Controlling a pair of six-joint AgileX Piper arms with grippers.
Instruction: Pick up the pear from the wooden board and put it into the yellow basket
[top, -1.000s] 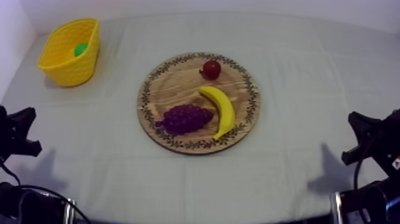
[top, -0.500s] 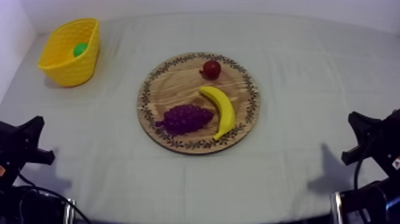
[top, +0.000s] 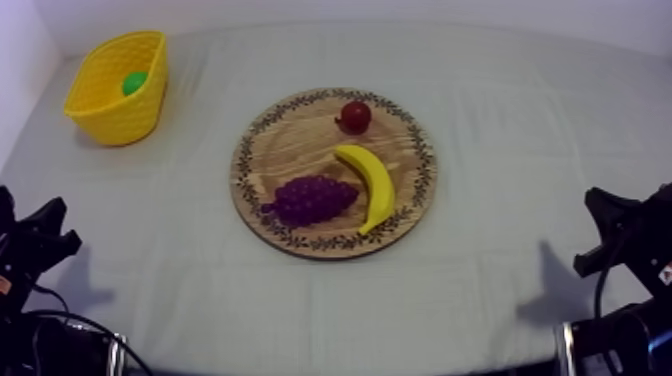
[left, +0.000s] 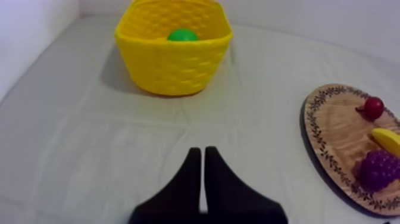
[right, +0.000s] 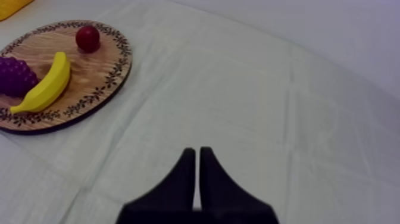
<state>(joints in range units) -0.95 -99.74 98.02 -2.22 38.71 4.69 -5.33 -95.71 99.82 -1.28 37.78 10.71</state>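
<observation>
The pear (top: 134, 83) lies inside the yellow basket (top: 118, 122). It sits low in there, and from the left wrist view just a rounded green part shows over the near rim. The basket stands upright at the far left corner of the table (top: 210, 290) in the top view, well apart from the wooden board (top: 300, 140).

The board lies flat near the middle of the table, round, with a patterned rim. Three toy fruits are on it. A small red fruit (top: 354, 116) sits toward the far edge. A banana (top: 370, 182) curves along the right side, its lower tip reaching the patterned rim. The grapes (top: 312, 198) lie at the near left, just beside the banana — whether the two touch I cannot tell.

The left gripper (left: 199, 152) has its two black fingers pressed together into a narrow wedge, with nothing between them. It hangs over bare cloth (top: 500, 120), pointing roughly toward the basket, which is some way ahead of it. In the top view this arm sits low at the left edge.

The right gripper (right: 197, 152) is the same — fingers pressed together, holding nothing, over bare cloth, with the board well apart from it. In the top view it sits low at the right edge.
</observation>
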